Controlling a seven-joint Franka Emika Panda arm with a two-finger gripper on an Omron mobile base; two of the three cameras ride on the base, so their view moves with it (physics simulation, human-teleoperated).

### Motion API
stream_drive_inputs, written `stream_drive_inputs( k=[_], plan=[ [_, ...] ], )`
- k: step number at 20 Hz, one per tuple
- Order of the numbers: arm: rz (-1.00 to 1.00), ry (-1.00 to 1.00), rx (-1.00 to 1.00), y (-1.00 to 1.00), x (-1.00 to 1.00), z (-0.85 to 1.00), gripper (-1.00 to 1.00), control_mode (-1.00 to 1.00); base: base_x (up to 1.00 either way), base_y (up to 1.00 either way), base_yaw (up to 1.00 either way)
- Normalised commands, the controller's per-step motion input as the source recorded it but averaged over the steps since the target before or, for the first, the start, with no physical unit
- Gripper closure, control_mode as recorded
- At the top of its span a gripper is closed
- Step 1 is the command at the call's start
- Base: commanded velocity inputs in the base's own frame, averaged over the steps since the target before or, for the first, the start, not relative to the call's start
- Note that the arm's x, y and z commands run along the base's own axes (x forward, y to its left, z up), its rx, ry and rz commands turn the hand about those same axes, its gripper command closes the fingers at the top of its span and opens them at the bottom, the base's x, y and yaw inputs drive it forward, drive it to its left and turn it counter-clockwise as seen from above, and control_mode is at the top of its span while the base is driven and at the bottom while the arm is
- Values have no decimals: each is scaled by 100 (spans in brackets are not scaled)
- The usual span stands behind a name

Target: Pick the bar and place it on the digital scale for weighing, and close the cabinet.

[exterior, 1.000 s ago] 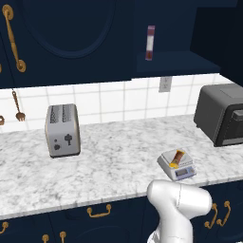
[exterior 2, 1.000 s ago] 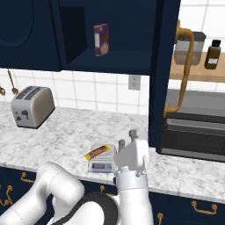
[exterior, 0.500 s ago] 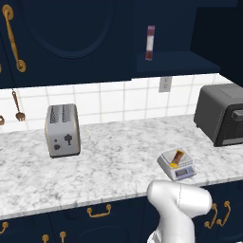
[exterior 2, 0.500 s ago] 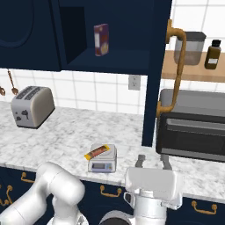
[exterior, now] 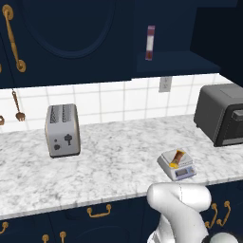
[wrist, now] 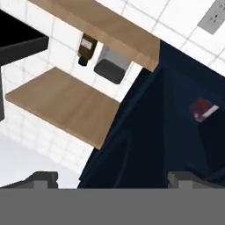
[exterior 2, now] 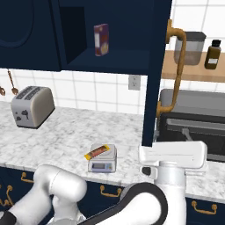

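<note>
Right base view, bar [exterior 2: 97, 152] on digital scale [exterior 2: 102, 159], tool [wrist: 112, 179] wide open, empty, facing cabinet [wrist: 145, 132]

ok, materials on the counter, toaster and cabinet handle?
Counter: looks like polished marble, white with grey veining. Toaster: seems brushed metal, grey with cream-beige sides. Cabinet handle: brass-like metal, golden-orange; as a render, it could be painted.

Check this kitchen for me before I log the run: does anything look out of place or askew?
Two things. The bar lies crooked on the scale, one end sticking out past the plate's edge. The cabinet door hangs wide open, edge-on, jutting out over the counter. Nothing looks spilled or damaged.
</note>
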Motion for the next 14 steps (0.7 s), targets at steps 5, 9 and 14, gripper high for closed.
stream_drive_inputs(
  k=[5,9,14],
  plan=[
    [52,-10,8,4,-6,100,-100,-100,0,0,0],
    [62,-2,0,96,-7,32,-100,-100,0,0,0],
    [58,-6,0,100,1,84,-100,-100,0,0,0]
  ],
)
